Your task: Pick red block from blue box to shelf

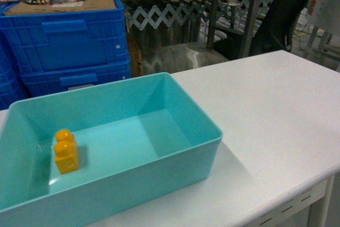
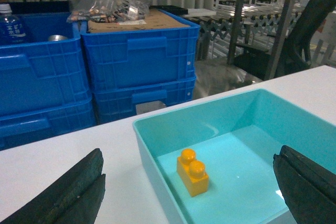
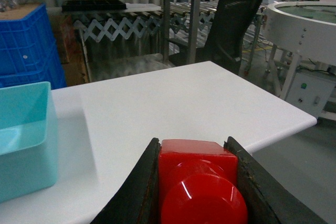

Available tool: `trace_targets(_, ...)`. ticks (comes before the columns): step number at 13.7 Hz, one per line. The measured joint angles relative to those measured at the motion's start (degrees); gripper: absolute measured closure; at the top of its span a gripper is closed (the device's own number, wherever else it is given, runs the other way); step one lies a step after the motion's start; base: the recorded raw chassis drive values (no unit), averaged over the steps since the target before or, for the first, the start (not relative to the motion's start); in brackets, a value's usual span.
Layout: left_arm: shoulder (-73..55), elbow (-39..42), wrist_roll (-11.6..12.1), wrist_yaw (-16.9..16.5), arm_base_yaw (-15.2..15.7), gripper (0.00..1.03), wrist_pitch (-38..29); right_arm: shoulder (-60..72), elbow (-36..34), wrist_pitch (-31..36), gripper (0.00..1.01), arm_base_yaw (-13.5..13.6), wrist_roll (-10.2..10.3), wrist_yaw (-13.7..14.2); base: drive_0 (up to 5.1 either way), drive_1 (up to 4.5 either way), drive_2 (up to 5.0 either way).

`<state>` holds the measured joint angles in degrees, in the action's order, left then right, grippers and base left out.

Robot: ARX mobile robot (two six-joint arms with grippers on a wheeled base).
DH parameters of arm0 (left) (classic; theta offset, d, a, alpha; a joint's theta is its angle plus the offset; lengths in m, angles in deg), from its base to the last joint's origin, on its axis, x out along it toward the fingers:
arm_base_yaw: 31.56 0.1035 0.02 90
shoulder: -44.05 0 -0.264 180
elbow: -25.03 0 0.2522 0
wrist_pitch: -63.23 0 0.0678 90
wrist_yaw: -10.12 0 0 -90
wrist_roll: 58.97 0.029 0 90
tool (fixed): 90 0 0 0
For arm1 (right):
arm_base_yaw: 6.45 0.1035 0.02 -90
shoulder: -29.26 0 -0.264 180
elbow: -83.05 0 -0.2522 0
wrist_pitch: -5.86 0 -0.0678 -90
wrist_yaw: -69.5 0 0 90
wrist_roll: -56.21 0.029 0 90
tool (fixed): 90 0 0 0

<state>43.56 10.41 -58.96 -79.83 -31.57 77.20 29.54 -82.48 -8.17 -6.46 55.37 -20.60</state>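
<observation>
The red block [image 3: 197,182] is clamped between the dark fingers of my right gripper [image 3: 195,179], stud toward the camera, held above the white table. The turquoise blue box [image 1: 202,118] sits on the table at the left of the head view; its corner [image 3: 31,129] shows in the right wrist view. Inside the box stands only a yellow-orange two-stud brick [image 1: 66,151]. My left gripper [image 2: 189,190] hangs open over the box's near-left corner, its pads [image 2: 73,192] wide apart. Steel shelf posts [image 1: 254,9] stand behind the table. Neither gripper shows in the head view.
Dark blue ribbed crates [image 1: 69,41] are stacked behind the box, topped with cardboard and bagged parts. A black office chair [image 1: 287,9] and a round white machine [image 3: 304,19] stand right of the table. The table's right edge [image 3: 283,129] drops off near my right gripper.
</observation>
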Motion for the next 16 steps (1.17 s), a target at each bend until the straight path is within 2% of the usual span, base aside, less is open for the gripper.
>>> trace_targets(16,0.00,0.00,0.00,0.00,-0.02,0.05,0.00,0.00,0.00,0.00,0.73,0.00,0.00,0.02,-1.5,-1.53,-1.5)
